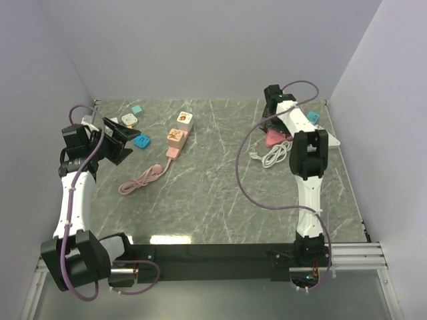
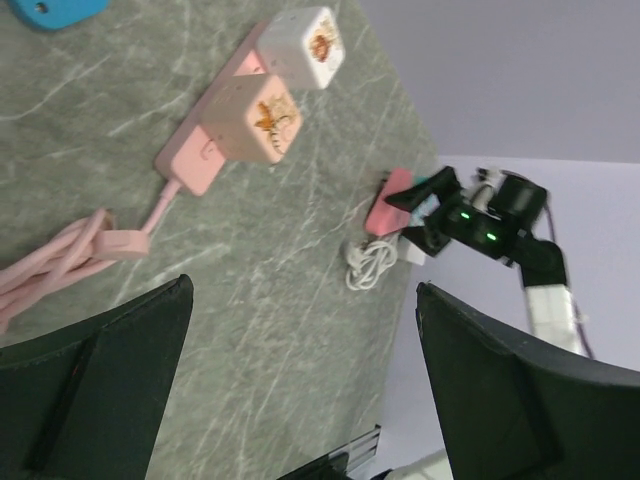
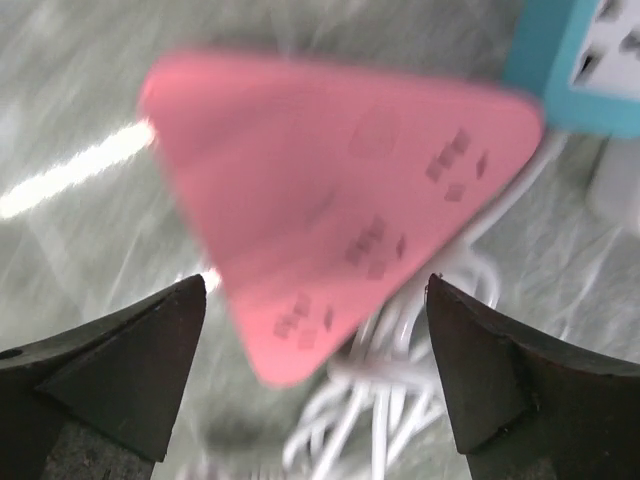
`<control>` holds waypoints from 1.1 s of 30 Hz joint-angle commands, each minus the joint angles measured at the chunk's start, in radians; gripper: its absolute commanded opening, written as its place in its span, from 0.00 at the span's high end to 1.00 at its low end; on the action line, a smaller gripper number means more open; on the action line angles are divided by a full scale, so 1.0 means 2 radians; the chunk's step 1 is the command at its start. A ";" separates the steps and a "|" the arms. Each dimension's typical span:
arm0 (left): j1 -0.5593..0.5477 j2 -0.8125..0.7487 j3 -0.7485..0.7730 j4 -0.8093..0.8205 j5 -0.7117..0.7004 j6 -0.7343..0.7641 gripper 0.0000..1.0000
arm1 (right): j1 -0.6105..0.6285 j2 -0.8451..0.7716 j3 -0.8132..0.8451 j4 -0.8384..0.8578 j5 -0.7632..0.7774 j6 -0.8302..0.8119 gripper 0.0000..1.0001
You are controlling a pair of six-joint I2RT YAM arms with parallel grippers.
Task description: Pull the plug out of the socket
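Hovering near the far left edge, my left gripper (image 2: 305, 300) has its fingers spread wide and faces the two cube plugs (image 2: 258, 117) seated in the pink strip (image 2: 195, 160) at the far middle, ready to straddle one. My right gripper (image 3: 315, 290), fingers also apart, hangs over a triangular socket block (image 3: 340, 200) by the far right corner, probably to grasp it.

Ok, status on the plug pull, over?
Left pincer open, empty, short of pink strip. Right pincer open above triangular pink socket. Both cube plugs seated in strip. No obstruction seen.
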 commanded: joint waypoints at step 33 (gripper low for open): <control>-0.218 0.570 0.446 -0.042 -0.134 0.153 0.07 | 0.222 -0.507 -0.409 0.129 -0.123 0.057 0.00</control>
